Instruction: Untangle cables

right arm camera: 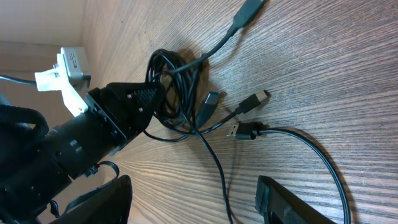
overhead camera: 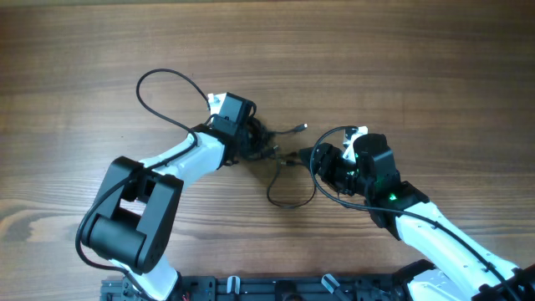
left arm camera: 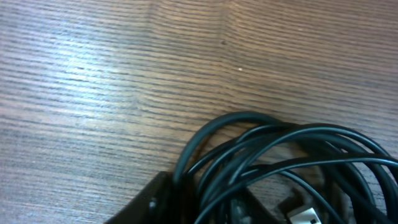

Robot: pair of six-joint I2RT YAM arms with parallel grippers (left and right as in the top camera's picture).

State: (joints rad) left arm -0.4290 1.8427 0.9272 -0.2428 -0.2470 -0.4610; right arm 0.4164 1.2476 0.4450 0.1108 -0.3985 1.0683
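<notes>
Found the cables [overhead camera: 262, 140] knotted on the table [overhead camera: 384, 50] at the left gripper [right arm camera: 149, 93], its grip impossible to tell, right gripper [right arm camera: 194, 190] wide and empty; judged light, limp, best pinched behind a free plug [right arm camera: 256, 98].

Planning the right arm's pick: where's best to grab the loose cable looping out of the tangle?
Probably just behind its plug, on the loose cable. Come top-down from the side away from the tangle, closing across the strand. There it lies flat on the table, single, with no other strand crossing it.
</notes>
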